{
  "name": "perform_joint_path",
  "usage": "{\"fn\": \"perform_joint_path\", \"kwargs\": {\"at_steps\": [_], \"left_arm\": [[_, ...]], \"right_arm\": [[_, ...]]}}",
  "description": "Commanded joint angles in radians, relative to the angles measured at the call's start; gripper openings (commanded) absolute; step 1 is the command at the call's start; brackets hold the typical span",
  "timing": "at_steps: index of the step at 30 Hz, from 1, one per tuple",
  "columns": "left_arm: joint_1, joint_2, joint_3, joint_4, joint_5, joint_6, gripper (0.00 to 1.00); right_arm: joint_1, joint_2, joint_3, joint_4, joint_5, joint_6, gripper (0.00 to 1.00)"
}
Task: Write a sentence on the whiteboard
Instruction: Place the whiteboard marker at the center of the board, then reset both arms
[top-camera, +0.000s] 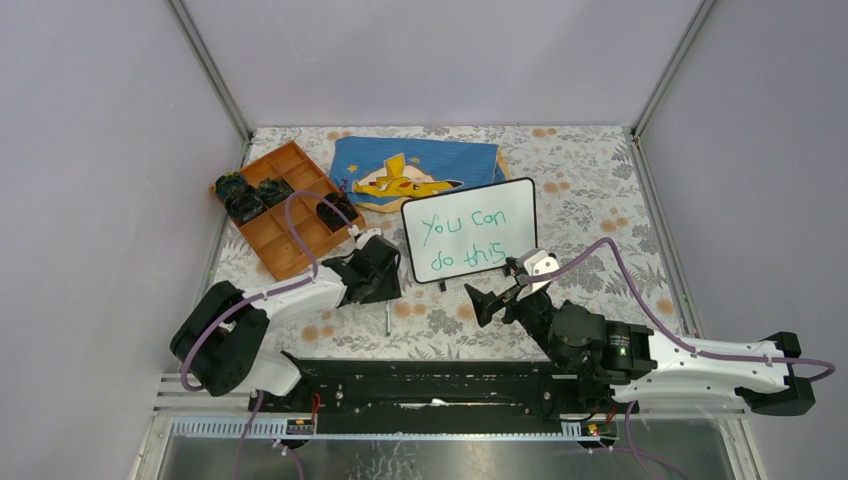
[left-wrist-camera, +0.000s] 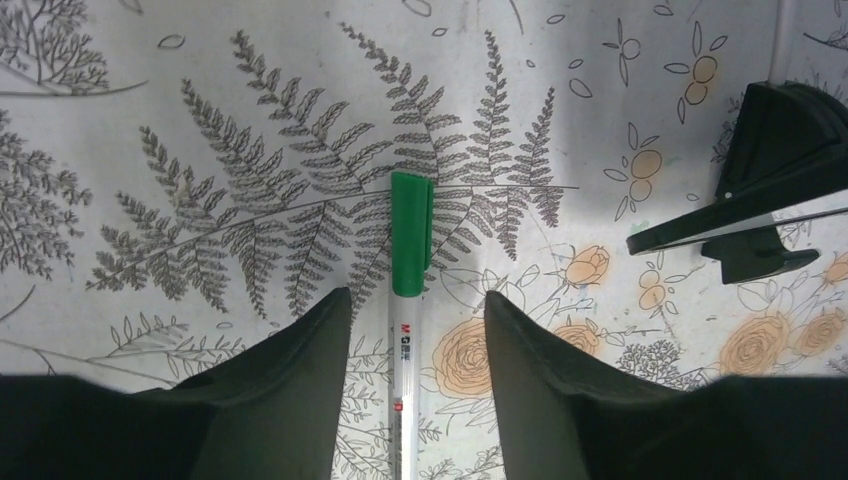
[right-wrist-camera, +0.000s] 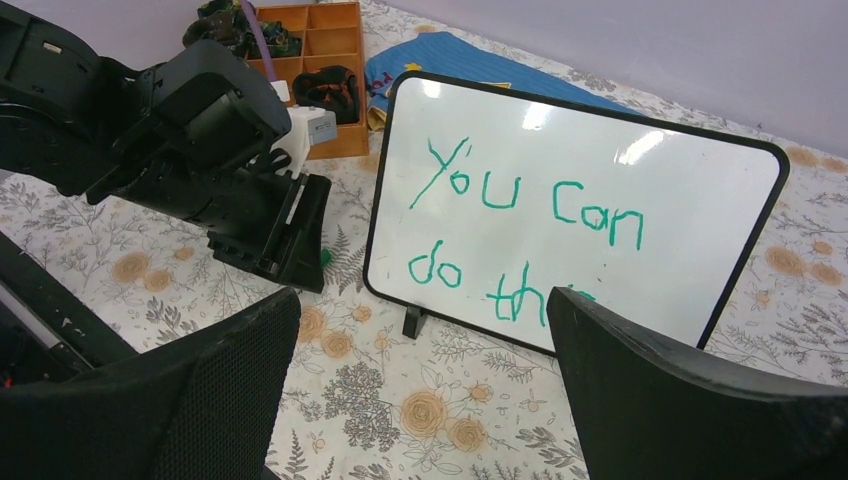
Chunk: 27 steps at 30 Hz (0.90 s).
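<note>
The whiteboard (top-camera: 497, 205) stands upright mid-table on small black feet, its face tilted toward the arms. The sentence (top-camera: 465, 240), "You can do this", is on it in green, in two lines (right-wrist-camera: 520, 200). A white marker with a green cap (left-wrist-camera: 410, 235) lies flat on the table. My left gripper (left-wrist-camera: 415, 300) is open astride it, a gap on each side. In the top view this gripper (top-camera: 378, 275) is left of the board, with the marker (top-camera: 388, 318) poking out below it. My right gripper (top-camera: 508, 285) is open and empty, just before the board's lower edge (right-wrist-camera: 420, 400).
An orange compartment tray (top-camera: 290, 215) holding dark objects sits at the back left. A blue Pikachu cloth (top-camera: 415, 170) lies behind the board. The board's foot and bottom frame (left-wrist-camera: 760, 150) stand close to the right of the left gripper. Walls enclose the flowered table.
</note>
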Motion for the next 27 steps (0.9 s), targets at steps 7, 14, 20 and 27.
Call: {"fn": "perform_joint_path", "kwargs": {"at_steps": [7, 14, 20, 27], "left_arm": [[0.006, -0.227, 0.073, -0.170, -0.108, 0.036, 0.86], [0.004, -0.419, 0.162, -0.188, -0.179, 0.039, 0.99], [0.004, -0.553, 0.177, -0.183, -0.297, 0.014, 0.99], [0.005, -0.562, 0.172, -0.187, -0.303, 0.025, 0.99]], "right_arm": [[0.004, -0.016, 0.057, -0.010, 0.058, -0.035, 1.00], [0.004, -0.039, 0.048, 0.057, 0.138, -0.108, 1.00], [0.004, -0.019, 0.026, 0.188, 0.270, -0.170, 1.00], [0.004, 0.015, 0.022, 0.248, 0.324, -0.186, 1.00]]}}
